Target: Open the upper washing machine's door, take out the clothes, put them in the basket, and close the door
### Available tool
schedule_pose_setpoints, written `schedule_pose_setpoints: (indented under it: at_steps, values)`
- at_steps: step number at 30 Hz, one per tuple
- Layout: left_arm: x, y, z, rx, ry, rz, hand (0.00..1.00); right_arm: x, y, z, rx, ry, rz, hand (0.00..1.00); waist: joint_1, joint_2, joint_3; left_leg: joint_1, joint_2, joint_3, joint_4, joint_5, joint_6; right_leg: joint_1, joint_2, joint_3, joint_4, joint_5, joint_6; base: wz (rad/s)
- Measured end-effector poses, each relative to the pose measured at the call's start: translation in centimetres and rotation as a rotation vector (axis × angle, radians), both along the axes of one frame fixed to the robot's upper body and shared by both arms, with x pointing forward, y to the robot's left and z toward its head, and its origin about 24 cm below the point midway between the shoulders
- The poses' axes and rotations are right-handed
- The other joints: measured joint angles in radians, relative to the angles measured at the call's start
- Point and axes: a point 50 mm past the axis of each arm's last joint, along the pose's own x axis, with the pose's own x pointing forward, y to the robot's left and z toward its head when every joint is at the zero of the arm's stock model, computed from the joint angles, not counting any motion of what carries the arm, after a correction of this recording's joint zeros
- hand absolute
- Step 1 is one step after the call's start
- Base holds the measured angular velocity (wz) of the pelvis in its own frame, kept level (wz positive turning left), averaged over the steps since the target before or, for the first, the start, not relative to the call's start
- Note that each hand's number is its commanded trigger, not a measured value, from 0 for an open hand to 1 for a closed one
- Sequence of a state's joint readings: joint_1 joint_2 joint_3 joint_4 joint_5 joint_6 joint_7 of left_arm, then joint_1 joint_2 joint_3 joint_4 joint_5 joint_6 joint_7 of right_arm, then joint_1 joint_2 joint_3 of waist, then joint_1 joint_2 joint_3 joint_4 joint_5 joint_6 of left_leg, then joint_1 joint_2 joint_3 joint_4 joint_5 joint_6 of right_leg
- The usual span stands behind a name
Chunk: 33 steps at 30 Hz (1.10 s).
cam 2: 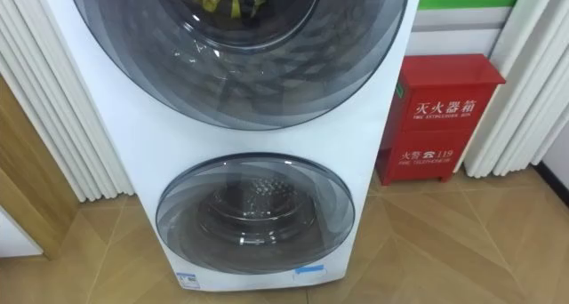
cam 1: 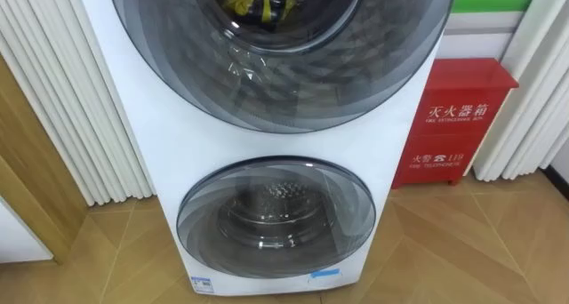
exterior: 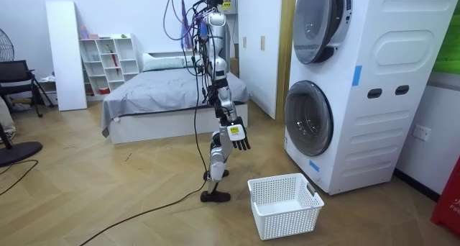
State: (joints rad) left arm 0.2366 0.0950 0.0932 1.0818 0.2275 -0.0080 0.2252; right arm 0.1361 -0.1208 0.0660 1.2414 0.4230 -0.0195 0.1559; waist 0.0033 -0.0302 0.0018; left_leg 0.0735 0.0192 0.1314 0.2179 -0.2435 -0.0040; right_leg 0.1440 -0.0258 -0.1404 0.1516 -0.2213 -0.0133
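I see the clothes [cam 1: 253, 0], a yellow and dark bundle, behind the upper door [cam 1: 293, 91] glass, and judge them soft, light and limp, best pinched at a loose fold, while my right hand [exterior: 239, 139] hangs with fingers loose, holding nothing.

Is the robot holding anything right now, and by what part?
Nothing in its right hand, which hangs open. The clothes lie behind the upper door.
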Motion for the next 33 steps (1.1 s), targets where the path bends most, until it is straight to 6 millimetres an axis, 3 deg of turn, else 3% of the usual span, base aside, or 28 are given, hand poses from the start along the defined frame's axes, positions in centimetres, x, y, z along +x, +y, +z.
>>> schedule_pose_setpoints:
  at_steps: [22, 33]
  values:
    - [-1.4, -0.3, -0.4, -0.069, 0.104, 0.003, 0.0, -0.1, 0.1, 0.0, 0.028, 0.012, -0.007, 0.0, 0.001, 0.018, 0.0032, -0.016, 0.002, -0.014, 0.02, 0.0, 0.0, 0.0, 0.0, -0.028, 0.001, 0.0, 0.0, 0.01]
    - [-0.8, -0.4, -0.5, -0.081, 0.106, -0.01, 0.0, 0.5, 0.0, 0.0, 0.026, -0.004, -0.007, 0.0, 0.0, 0.024, 0.0052, -0.019, 0.001, -0.016, 0.017, 0.0, 0.0, -0.001, 0.0, -0.025, 0.0, 0.0, 0.0, 0.0]
